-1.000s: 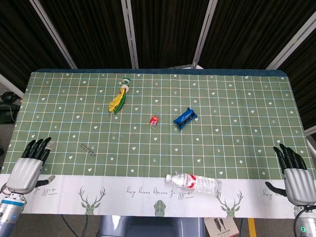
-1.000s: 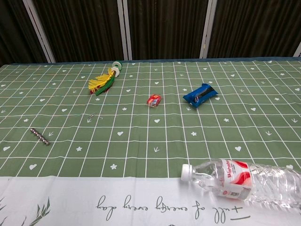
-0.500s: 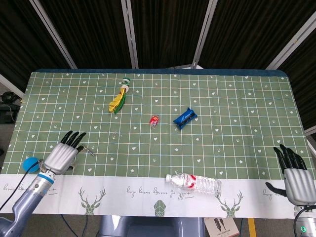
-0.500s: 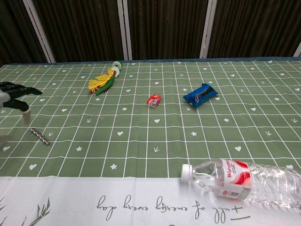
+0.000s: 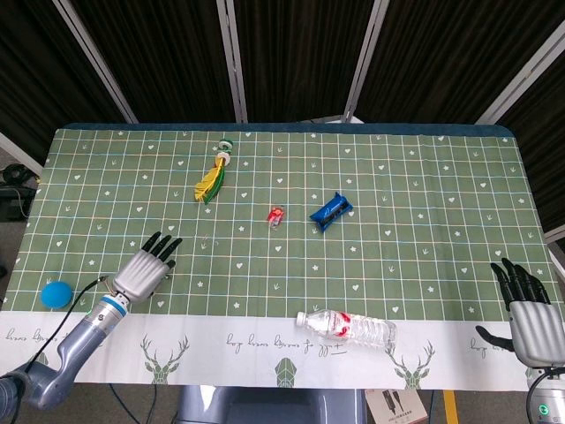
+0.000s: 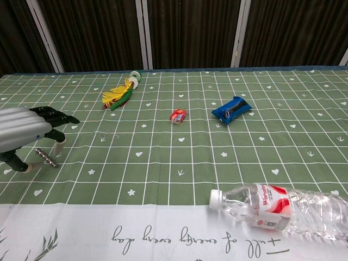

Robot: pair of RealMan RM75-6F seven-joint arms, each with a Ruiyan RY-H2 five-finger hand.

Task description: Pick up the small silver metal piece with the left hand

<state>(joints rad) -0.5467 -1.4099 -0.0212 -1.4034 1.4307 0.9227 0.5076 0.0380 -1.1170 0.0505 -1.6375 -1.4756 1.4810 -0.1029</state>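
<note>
The small silver metal piece (image 6: 46,157), a short ridged rod, lies on the green checked cloth near the table's front left. My left hand (image 6: 27,130) hovers right over it, fingers spread and pointing away from me, holding nothing. In the head view the left hand (image 5: 146,269) covers the piece, so it is hidden there. My right hand (image 5: 528,314) is held up above the front right edge of the table, fingers extended, empty; the chest view does not show it.
A water bottle (image 6: 277,209) lies along the front white border. Mid-table lie a blue pouch (image 5: 331,210) and a small red item (image 5: 276,215); a yellow-green feather toy (image 5: 210,181) sits further back. A thin wire clip (image 6: 107,135) and a blue ball (image 5: 55,293) lie near the left hand.
My left hand has moved from the front left edge rightward and forward, ending over the metal piece; the blue ball came into view. The right hand stayed put.
</note>
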